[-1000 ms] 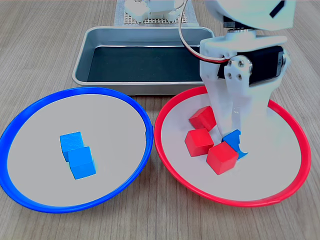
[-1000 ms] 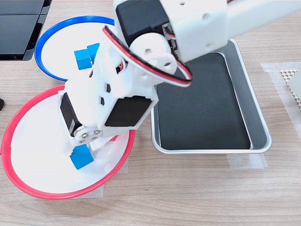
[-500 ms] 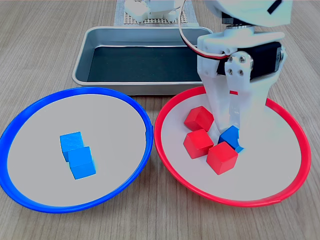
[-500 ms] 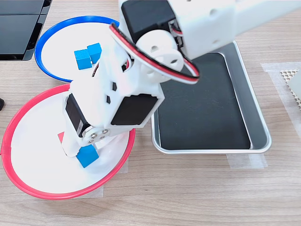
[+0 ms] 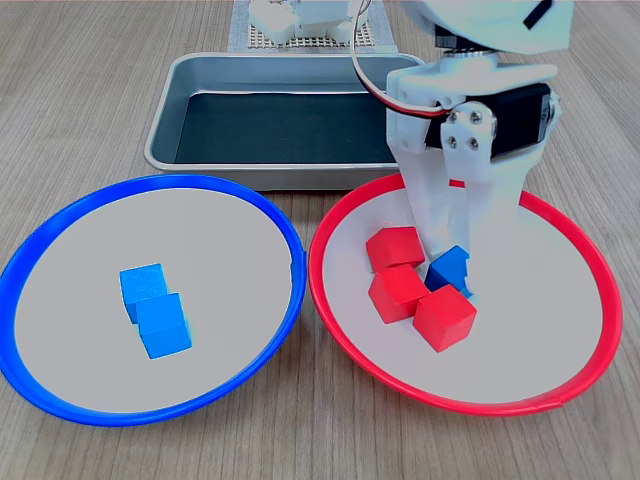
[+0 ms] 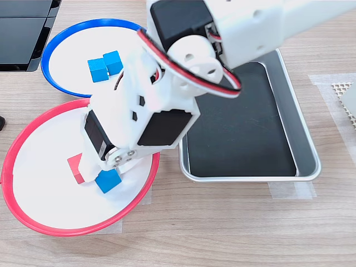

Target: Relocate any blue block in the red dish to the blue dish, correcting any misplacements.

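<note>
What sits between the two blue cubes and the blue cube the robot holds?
In the first exterior view: both dishes' touching rims, blue dish and red dish, then red cubes.

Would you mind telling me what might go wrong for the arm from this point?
1. The blue block sits between the gripper fingers with red cubes crowding it in the first exterior view, so lifting may knock or drag them.
2. Much of it shows past the fingers, so the hold may be shallow and it could slip during the carry.
3. The blue dish already holds two blue cubes; a careless drop could scatter them.
</note>
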Controlling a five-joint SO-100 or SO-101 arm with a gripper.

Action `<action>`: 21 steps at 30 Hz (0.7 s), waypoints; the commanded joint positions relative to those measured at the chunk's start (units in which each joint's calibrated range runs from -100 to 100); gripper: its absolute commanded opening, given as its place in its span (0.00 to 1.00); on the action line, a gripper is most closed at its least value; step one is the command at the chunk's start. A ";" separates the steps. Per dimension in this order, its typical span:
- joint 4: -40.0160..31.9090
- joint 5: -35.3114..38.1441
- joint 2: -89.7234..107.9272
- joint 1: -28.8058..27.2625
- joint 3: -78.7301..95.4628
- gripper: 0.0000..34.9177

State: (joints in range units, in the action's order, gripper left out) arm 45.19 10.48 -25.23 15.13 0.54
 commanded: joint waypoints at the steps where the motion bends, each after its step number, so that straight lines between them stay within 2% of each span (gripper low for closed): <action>1: -0.82 0.34 0.88 -0.31 0.32 0.00; 21: -16.67 -1.51 8.22 0.63 7.79 0.00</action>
State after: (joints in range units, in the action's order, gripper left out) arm 30.34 9.21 -21.23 15.04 7.44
